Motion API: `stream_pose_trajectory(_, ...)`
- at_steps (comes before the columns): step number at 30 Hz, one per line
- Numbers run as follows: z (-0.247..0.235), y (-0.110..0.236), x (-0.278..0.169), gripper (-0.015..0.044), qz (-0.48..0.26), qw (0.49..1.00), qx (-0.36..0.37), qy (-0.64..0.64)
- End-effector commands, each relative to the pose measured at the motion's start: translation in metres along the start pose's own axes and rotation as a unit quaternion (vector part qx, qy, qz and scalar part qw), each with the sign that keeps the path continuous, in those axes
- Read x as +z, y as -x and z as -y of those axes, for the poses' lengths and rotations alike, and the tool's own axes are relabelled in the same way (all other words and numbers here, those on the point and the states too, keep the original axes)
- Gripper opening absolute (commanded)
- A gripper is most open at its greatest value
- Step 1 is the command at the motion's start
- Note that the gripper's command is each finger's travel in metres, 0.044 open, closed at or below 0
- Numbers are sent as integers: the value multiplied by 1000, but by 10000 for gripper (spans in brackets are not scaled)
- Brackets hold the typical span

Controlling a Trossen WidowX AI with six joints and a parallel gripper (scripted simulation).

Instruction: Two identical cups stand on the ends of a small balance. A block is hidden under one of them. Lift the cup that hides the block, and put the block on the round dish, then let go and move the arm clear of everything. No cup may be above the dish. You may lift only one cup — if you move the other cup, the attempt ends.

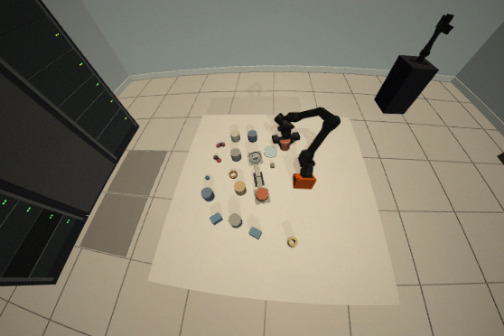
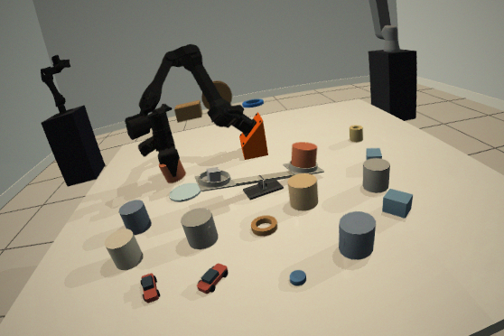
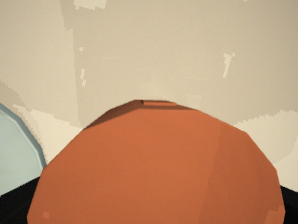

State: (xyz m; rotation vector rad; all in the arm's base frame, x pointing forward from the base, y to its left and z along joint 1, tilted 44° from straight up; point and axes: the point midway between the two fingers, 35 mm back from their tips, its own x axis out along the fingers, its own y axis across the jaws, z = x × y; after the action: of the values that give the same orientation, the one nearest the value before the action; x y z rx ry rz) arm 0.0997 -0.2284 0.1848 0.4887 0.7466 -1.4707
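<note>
orange cup (image 3: 160,189) fills the lower frame, pale dish (image 3: 15,152) edge at left.
</note>
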Motion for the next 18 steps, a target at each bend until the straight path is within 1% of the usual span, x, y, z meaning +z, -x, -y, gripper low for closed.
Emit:
stream_pose_trajectory(1,-1,-7,-2,0,-2,1000,1,3)
stream_pose_trajectory(4,0,-12,-2,0,-2,1000,1,3)
stream_pose_trajectory(5,0,-6,-1,26,-1,1000,0,1)
stream_pose_trajectory(18,0,-6,-1,368,-1,1000,0,1)
